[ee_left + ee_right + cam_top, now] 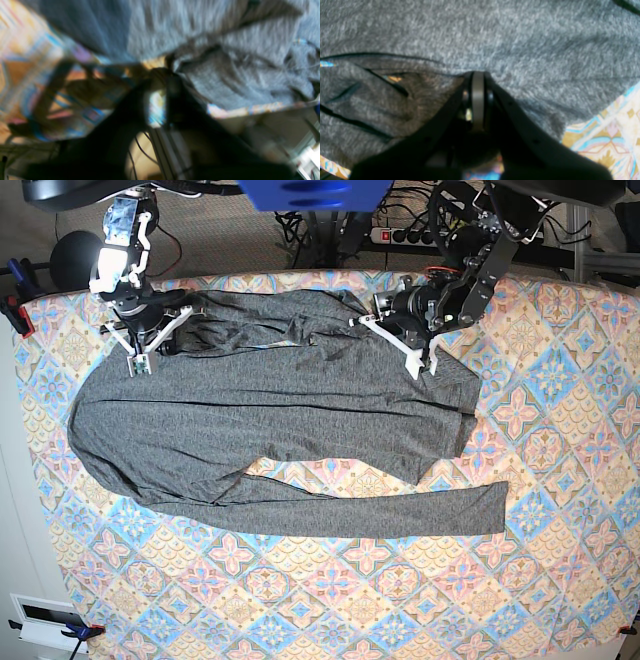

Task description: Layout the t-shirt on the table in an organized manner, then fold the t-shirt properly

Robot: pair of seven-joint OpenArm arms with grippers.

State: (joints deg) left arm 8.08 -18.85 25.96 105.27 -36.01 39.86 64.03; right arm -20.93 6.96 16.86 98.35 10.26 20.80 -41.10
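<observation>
Dark heather-grey knit t-shirt (270, 420) is limp and light, so pinch hems/edges: right gripper (478, 75) clamped on fabric, left gripper (418, 362) closing at its edge.

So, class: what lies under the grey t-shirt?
Under the t-shirt is the table, whose patterned cloth shows all around it and between the body and the long sleeve. The part of the pattern directly beneath the fabric is covered and cannot be seen.

A robotics lab is suggested by clamps (20, 315) fastening the patterned surface (560, 480) and a power strip (400, 235) with tangled cables behind it.
</observation>
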